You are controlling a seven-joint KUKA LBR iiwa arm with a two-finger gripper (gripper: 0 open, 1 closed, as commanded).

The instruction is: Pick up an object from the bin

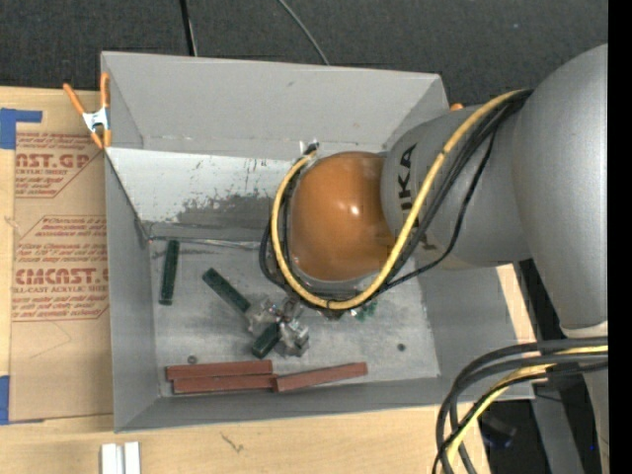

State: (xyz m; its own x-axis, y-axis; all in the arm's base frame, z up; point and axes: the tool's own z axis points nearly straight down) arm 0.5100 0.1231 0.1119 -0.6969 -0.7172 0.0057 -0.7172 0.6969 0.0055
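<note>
The gripper [279, 326] hangs low in the middle of the bin [197, 329], just beside a short dark green block [263, 345]; whether it is spread or pressed together I cannot tell; caught off-centre, the block could slip toward the near brown strips [219, 375].

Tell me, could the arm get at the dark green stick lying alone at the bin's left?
Probably yes: the dark green stick lies flat on bare floor with nothing over it, and the gripper sits to its right.
</note>
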